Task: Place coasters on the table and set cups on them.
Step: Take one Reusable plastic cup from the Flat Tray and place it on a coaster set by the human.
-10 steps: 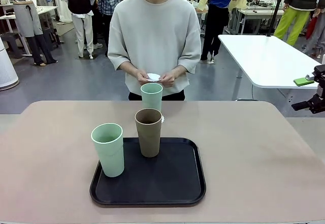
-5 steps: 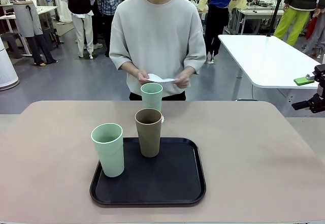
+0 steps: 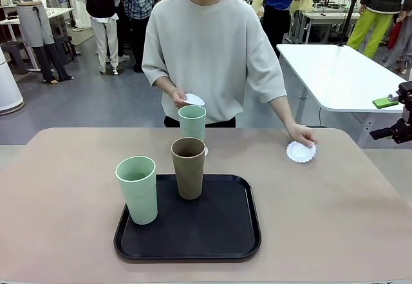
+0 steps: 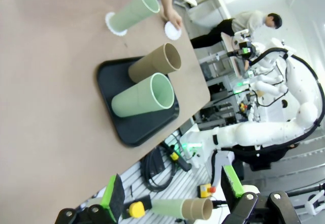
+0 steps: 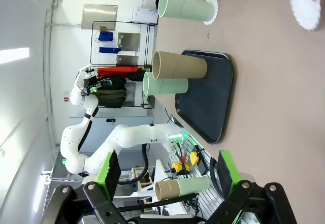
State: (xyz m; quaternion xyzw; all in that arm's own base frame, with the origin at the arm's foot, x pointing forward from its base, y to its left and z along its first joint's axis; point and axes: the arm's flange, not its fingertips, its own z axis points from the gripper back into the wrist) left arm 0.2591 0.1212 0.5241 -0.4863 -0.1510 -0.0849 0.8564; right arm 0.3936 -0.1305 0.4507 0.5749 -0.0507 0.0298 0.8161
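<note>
Coaster (image 3: 301, 151), newly set down, lies on the table (image 3: 335, 207) at two o'clock from the tray (image 3: 225, 232), under the person's hand (image 3: 301, 134); the brown cup (image 3: 188, 167) can probably follow. Both the left gripper (image 4: 171, 183) and right gripper (image 5: 170, 168) stand spread, empty.

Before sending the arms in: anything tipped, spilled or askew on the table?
Nothing stands out. The brown cup and near green cup stand upright on the black tray, the far green cup on its coaster behind it.

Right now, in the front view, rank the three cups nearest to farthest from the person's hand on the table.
1. Far green cup, behind the tray.
2. Brown cup, at the tray's back.
3. Near green cup, tray's front left.
</note>
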